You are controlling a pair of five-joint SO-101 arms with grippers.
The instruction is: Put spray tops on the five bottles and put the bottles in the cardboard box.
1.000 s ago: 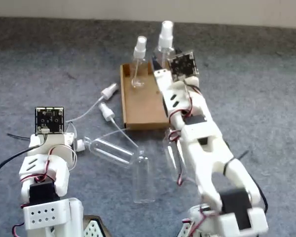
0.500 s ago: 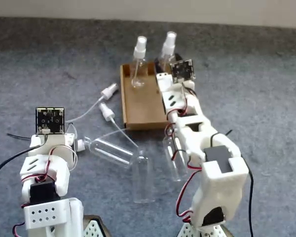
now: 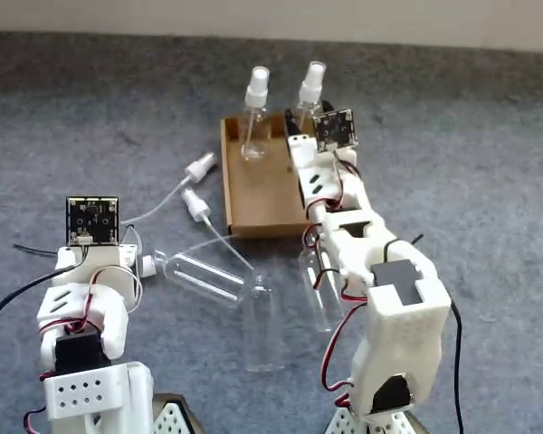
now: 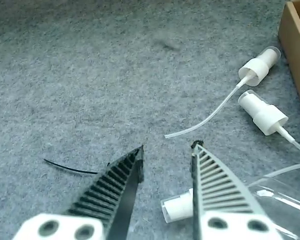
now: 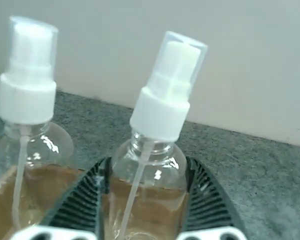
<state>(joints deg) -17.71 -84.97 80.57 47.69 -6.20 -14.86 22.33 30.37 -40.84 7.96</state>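
At the far end of the cardboard box [image 3: 258,194] two clear bottles stand with spray tops on. My right gripper [image 5: 146,165] is shut on the right one [image 3: 309,89], a finger on each side of its body [image 5: 142,195], and it leans slightly. The other capped bottle [image 3: 253,116] [image 5: 32,135] stands free beside it. My left gripper [image 4: 167,147] is open low over the carpet, beside a loose white spray top by the mouth of a lying bottle [image 3: 204,276]. Two loose spray tops [image 4: 257,65] [image 4: 262,112] lie ahead of it, left of the box.
Three more clear bottles [image 3: 262,330] [image 3: 317,289] lie on the grey carpet in front of the box, one partly under the right arm [image 3: 380,271]. A thin black cable [image 4: 70,169] lies near the left gripper. A pale wall rises behind the box.
The right arm pulled back and folded up, bringing the held bottle down and slightly right at the box's far end. The left arm stayed still.
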